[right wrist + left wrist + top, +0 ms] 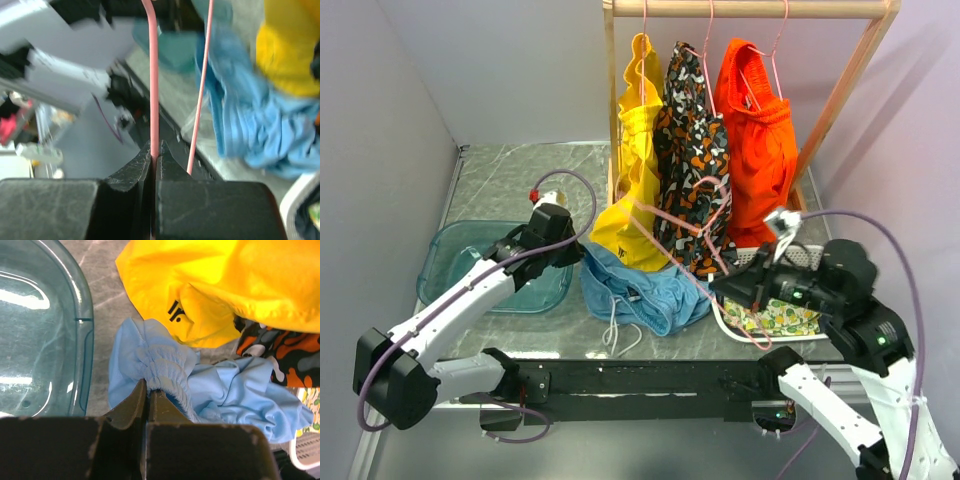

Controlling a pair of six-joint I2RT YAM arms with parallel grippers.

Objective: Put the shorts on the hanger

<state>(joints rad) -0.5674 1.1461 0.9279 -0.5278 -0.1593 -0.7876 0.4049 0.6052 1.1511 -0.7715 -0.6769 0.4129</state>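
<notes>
The light-blue shorts (640, 290) lie crumpled on the table below the hanging clothes; they also show in the left wrist view (225, 390) and the right wrist view (245, 115). My left gripper (149, 390) is shut on the shorts' gathered elastic waistband, at their left end (578, 252). The pink wire hanger (682, 228) is held in the air above the shorts, slanting from the yellow garment toward my right gripper (720, 287). My right gripper (155, 150) is shut on one wire of the hanger (154, 75); a second wire runs beside it.
A wooden rack (750, 8) holds a yellow garment (638, 150), a patterned one (695, 150) and orange shorts (760, 140) on hangers. A teal plastic bin (450, 265) sits at the left. A white basket (745, 330) with lemon-print cloth (785, 318) sits at the right.
</notes>
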